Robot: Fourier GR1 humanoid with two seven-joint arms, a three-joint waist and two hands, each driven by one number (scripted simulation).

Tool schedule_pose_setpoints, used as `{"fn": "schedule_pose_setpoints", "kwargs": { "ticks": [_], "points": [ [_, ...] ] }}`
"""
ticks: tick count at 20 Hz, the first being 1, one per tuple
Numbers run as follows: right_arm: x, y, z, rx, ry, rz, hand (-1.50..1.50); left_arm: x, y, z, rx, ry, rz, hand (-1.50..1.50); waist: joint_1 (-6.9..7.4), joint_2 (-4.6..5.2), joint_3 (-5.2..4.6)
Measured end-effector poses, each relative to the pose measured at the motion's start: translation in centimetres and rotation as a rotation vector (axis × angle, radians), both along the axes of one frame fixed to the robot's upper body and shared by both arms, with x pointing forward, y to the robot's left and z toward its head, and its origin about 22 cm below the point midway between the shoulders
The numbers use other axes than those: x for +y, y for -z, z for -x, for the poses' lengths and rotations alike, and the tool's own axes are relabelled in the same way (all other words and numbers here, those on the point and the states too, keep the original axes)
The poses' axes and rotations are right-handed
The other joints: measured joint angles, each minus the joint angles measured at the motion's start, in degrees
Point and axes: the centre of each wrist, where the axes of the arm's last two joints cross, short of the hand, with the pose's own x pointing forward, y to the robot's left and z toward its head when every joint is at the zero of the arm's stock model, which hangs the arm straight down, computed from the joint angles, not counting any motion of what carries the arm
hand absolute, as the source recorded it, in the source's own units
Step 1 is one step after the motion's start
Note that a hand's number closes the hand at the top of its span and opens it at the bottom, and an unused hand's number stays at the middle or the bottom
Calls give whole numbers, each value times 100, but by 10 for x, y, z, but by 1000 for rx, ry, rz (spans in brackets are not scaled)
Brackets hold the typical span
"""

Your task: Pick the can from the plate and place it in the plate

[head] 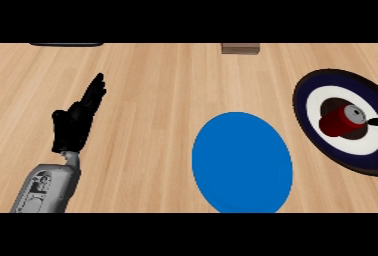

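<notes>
A red can (340, 120) with a grey top stands upright on a dark blue and white ringed plate (314, 107) at the right edge of the head view. A plain blue plate (242, 162) with nothing on it sits at the lower centre of the wooden counter. My left hand (76, 120) shows at the left with its fingers straight and pointing up, far from both plates and holding nothing. A small black fingertip of my right hand shows at the right edge beside the can. The rest of my right hand does not show.
A brown block (241, 48) stands at the counter's far edge, centre right. A dark flat object (66, 44) lies at the far left edge. Bare wood lies between my left hand and the blue plate.
</notes>
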Motion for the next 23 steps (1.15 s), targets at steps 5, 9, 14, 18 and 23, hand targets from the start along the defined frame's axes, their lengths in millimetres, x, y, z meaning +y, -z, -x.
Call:
{"fn": "schedule_pose_setpoints", "kwargs": {
  "ticks": [5, 9, 14, 18, 23],
  "points": [
    [-45, -19, 36, 5, 137, -86, -150, -3, -4, -1, -11, 6, 3, 0, 33, 29, 12],
    [-68, -24, 62, 14, 200, -106, -150, -11, -6, -1, -15, 14, 2, 0, 73, 61, 32],
    [-84, -27, 83, 38, 227, -95, -150, -12, -5, -2, -15, 14, 8, 0, 89, 90, 51],
    [-92, -32, 93, 43, 239, -84, -150, -11, -6, -2, -18, 17, 13, 0, 109, 100, 62],
    [-97, -33, 101, 48, 251, -89, -150, -12, -4, -2, -20, 13, 17, 0, 109, 112, 74]
  ]
}}
